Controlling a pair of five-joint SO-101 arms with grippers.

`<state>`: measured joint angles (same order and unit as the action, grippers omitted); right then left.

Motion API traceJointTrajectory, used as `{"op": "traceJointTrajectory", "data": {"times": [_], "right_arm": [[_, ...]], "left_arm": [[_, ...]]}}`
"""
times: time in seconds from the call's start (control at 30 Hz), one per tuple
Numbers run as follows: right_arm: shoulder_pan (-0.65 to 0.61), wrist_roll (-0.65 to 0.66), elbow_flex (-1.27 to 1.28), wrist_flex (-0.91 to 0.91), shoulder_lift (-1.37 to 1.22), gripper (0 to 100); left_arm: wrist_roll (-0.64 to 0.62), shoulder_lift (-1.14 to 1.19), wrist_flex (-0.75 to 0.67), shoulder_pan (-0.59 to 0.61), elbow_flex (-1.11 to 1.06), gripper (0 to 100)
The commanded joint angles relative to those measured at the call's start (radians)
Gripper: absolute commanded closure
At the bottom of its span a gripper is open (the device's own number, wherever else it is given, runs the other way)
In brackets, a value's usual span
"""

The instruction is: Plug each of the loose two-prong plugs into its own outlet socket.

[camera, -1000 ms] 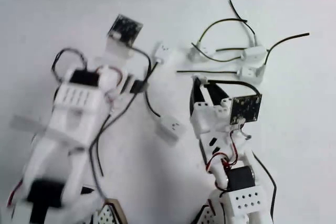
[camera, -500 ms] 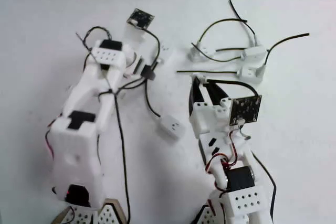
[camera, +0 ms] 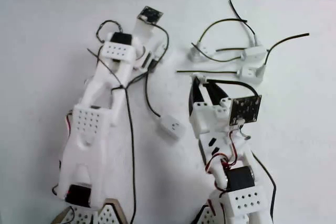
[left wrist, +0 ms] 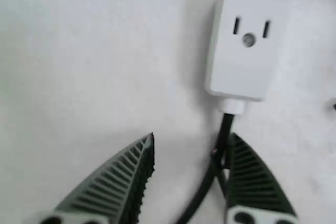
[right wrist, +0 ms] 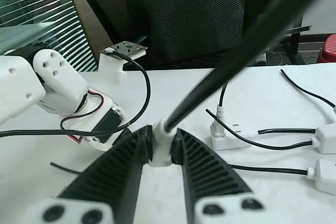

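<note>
Black cord is the likeliest source of trouble. The left gripper (left wrist: 191, 140) hangs with its jaws spread just short of the white outlet socket (left wrist: 249, 40), which lies face up on the table (left wrist: 79, 51), and the socket cord (left wrist: 223, 129) runs close against one finger. If the jaws close there, they would probably pinch the cord rather than the socket body, leaving the light socket free to swivel or slide when a plug is pushed in. The right gripper (right wrist: 161, 135) is clenched on a white two-prong plug (right wrist: 159, 153), well apart from that socket. Its stiff plug cable (right wrist: 236, 45) could twist the plug in the grip, so the prongs might miss the slots.
</note>
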<state>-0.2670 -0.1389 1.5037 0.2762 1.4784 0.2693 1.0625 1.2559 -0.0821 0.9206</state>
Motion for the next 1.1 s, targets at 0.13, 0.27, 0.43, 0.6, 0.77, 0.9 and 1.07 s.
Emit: {"op": "traceJointTrajectory", "data": {"times": [0.13, 0.27, 0.43, 0.6, 0.77, 0.9, 1.07], "right_arm": [[0.012, -0.005, -0.005, -0.019, 0.013, 98.1], [0.012, -0.005, -0.005, -0.019, 0.013, 98.1], [0.012, -0.005, -0.005, -0.019, 0.013, 98.1], [0.012, -0.005, -0.005, -0.019, 0.013, 98.1], [0.013, -0.005, -0.005, -0.019, 0.013, 98.1], [0.013, -0.005, -0.005, -0.019, 0.013, 98.1], [0.013, -0.005, -0.005, -0.021, 0.013, 98.1]], "left_arm": [[0.009, 0.105, 0.198, -0.01, 0.295, 97], [0.009, 0.136, 0.331, -0.027, 0.42, 98], [0.011, 0.151, 0.491, -0.036, 0.585, 98], [0.009, 0.143, 0.532, -0.024, 0.664, 98], [0.032, 0.142, 0.537, -0.019, 0.663, 98], [0.054, 0.111, 0.537, -0.016, 0.644, 98], [0.063, -0.065, 0.537, -0.019, 0.422, 98]]}}
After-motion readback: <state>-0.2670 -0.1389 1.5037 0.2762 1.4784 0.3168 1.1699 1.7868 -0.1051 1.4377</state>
